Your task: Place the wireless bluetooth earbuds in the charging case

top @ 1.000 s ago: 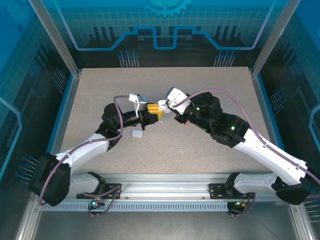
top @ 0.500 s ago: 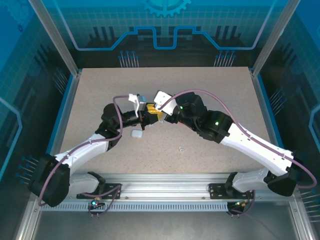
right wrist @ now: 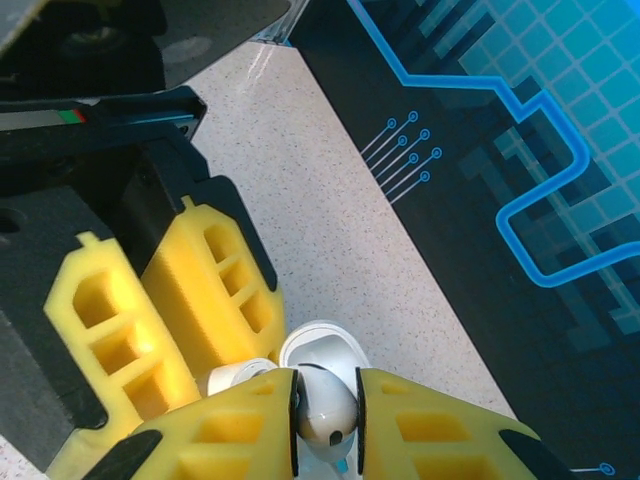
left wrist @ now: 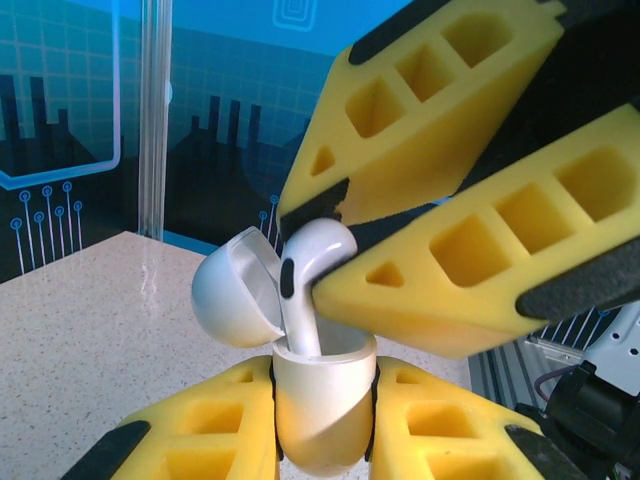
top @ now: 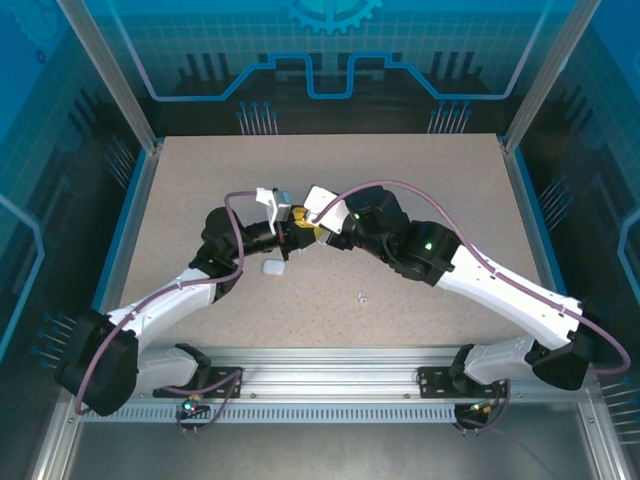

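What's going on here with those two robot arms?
The left hand grips a small white charging case, lid flipped open. The right hand pinches a white earbud, its stem partway down in the case. A second white case and a tiny white piece lie on the table nearby.

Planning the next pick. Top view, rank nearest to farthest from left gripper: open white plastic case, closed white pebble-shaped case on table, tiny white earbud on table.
1. Open white plastic case: clamped in the left gripper itself.
2. Closed white pebble-shaped case: on the table, just toward its near edge.
3. Tiny white earbud: farther right and closer to that edge.
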Available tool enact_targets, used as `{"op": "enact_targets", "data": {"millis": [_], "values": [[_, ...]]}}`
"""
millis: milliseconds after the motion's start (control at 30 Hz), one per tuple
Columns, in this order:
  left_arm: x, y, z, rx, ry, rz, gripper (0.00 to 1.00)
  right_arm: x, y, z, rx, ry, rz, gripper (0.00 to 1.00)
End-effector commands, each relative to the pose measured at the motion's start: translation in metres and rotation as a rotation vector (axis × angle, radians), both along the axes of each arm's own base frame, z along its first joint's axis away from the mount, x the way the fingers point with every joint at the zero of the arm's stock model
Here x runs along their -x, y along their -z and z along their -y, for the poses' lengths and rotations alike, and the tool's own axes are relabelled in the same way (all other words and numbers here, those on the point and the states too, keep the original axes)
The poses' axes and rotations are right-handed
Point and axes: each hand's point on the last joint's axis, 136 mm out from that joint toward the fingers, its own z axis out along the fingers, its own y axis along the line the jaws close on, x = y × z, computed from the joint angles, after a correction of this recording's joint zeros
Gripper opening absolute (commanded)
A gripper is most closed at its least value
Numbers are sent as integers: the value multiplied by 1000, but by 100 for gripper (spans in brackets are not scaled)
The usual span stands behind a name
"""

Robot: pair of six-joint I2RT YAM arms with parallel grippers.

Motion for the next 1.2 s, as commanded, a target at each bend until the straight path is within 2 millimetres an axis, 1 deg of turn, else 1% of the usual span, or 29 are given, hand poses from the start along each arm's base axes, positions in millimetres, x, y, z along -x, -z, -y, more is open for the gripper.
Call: {"op": "enact_targets", "data": {"millis": [0,100,233,367,467,600,667,733,833,867,900,1000,1067,1133,1167], "values": [[7,-16,0,12,8,80,2,7,-2,-7,-8,-28,-26,20],[8,-17,0,13,7,83,2,9,2,-7,-4,-31,-50,20],[8,-16,-1,11,5,84,1,14,5,-9,-37,-53,-94,24],[8,-16,-1,11,5,82,1,13,0,-5,-76,-48,-122,34],[9,-15,-1,10,4,84,1,11,-14,-1,-137,-38,-124,42],[8,-14,-2,3,-8,88,2,12,-48,10,-273,-36,-133,56],[8,-14,-3,1,-13,92,2,16,-64,16,-341,-49,-143,62],[8,-13,-3,0,-18,94,1,20,-78,25,-410,-49,-153,70],[7,-13,-5,-3,-35,99,1,24,-88,42,-473,-20,-181,81],[7,-13,-6,-3,-41,102,1,25,-88,47,-486,-5,-191,84],[6,-13,-7,-3,-47,105,1,24,-86,54,-497,18,-202,89],[5,-14,-10,-4,-77,117,1,20,-72,76,-514,112,-241,100],[5,-16,-14,-2,-102,129,1,16,-56,92,-518,192,-287,100],[4,-17,-18,-1,-130,145,1,11,-33,109,-520,289,-358,100],[5,-19,-20,-2,-148,156,1,10,-19,117,-516,335,-403,100]]}}
